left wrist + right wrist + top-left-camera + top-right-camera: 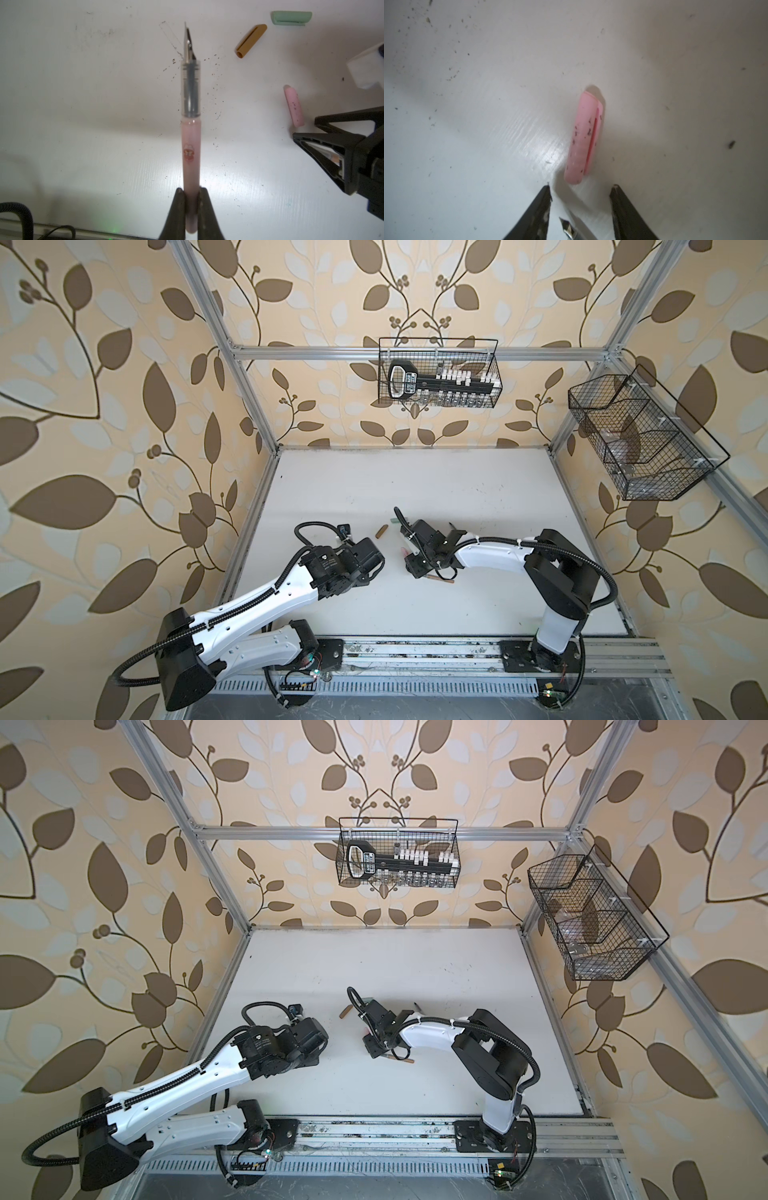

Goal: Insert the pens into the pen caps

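Your left gripper (190,192) clamps the slim pastel-pink pen (190,145) by its tail, nib free for capping. Your right gripper (581,187) hangs open, seemingly empty, near the short rounded pink cap (583,137) on the white bench (467,104).

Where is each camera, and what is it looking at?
Top views: high up, looking down on the white table; left arm and right arm show whole.
Left wrist: on the left arm, looking along the left gripper, shut on the pink pen.
Right wrist: on the right arm, looking past the open right gripper at the pink cap.
Shared: both wrist views show the pink cap.
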`<state>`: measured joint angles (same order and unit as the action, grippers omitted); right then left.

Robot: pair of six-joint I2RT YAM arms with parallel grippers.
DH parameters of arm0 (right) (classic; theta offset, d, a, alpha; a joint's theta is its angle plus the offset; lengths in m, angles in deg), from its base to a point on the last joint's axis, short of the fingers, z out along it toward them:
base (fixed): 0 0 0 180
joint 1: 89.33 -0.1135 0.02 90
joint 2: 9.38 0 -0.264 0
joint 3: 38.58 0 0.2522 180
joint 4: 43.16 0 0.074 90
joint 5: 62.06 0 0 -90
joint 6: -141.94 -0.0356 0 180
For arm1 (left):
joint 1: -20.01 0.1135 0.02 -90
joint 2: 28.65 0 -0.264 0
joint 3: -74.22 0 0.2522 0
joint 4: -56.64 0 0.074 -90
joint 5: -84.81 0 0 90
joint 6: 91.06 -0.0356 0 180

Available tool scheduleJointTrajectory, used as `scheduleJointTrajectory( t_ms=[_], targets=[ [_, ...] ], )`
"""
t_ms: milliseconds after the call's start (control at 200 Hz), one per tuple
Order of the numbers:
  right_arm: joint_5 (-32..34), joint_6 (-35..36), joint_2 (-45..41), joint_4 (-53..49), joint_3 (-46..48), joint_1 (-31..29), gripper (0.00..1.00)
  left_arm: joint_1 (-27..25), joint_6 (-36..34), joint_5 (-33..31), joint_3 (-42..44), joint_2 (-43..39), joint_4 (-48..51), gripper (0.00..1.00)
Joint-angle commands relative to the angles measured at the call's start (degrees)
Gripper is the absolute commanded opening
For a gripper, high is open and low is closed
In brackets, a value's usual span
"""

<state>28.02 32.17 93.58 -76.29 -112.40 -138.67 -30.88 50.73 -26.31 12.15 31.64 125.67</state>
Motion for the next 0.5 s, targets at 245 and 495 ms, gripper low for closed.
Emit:
scheduleJointTrajectory(
  t_ms=[245,495],
  targets=[
    [-2.64,1.76,-2.94,-11.21,-8.38,8.51,0.52,0.44,-7.0,6.29,3.59,4.48,-9.55,0.08],
    [-4.33,6.6,8.58,-14.85,-20.43,4.4,0.47,0.22,-6.9,8.47,5.52,7.24,-12.27,0.05]
  ],
)
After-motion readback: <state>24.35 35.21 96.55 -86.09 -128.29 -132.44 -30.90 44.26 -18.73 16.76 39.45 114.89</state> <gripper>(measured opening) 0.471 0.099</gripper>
